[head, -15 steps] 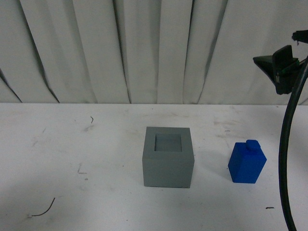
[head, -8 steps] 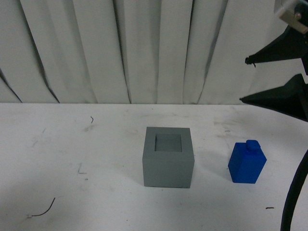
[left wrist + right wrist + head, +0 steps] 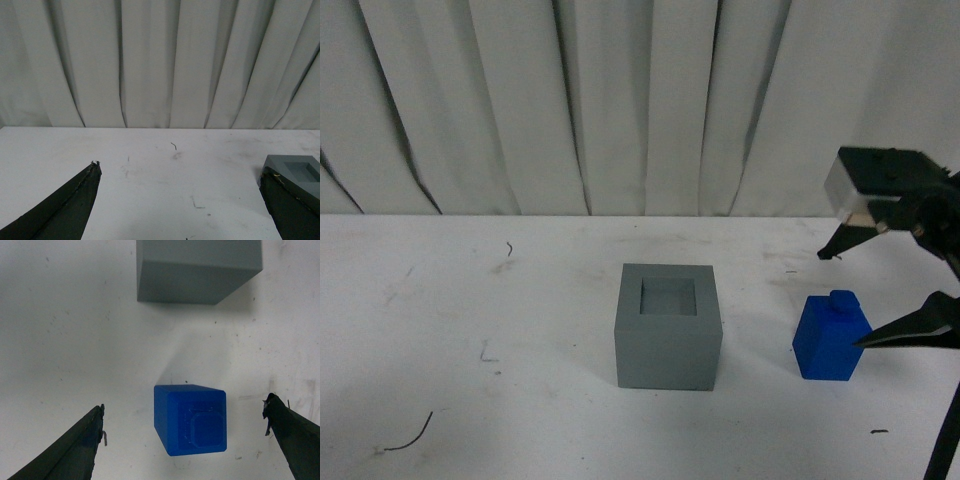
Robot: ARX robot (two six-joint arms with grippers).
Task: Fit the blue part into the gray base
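The right gripper point(image 3: 183, 405) hangs with its jaws spread wide. The blue part point(image 3: 192, 420) stands upright between them on the white table point(image 3: 60, 330), knob up and touched by neither finger. It sits a little off centre in the gap, with its faces slightly askew to the line the jaws would close along. How far the fingers stand above the table cannot be told. Beyond the fingertips, well apart from the block, sits the gray base point(image 3: 197, 272); the front view shows its recess empty. The left gripper point(image 3: 178, 171) is likewise spread and holds nothing, one finger partly hiding the base's corner. A pleated pale curtain point(image 3: 620, 100) hangs behind everything. The likely trouble starts with the grasp — closing on an off-centre, skewed block would let one finger strike first and twist or topple it. A crooked hold would then probably catch the recess rim, jamming the block or shoving the loose base aside.
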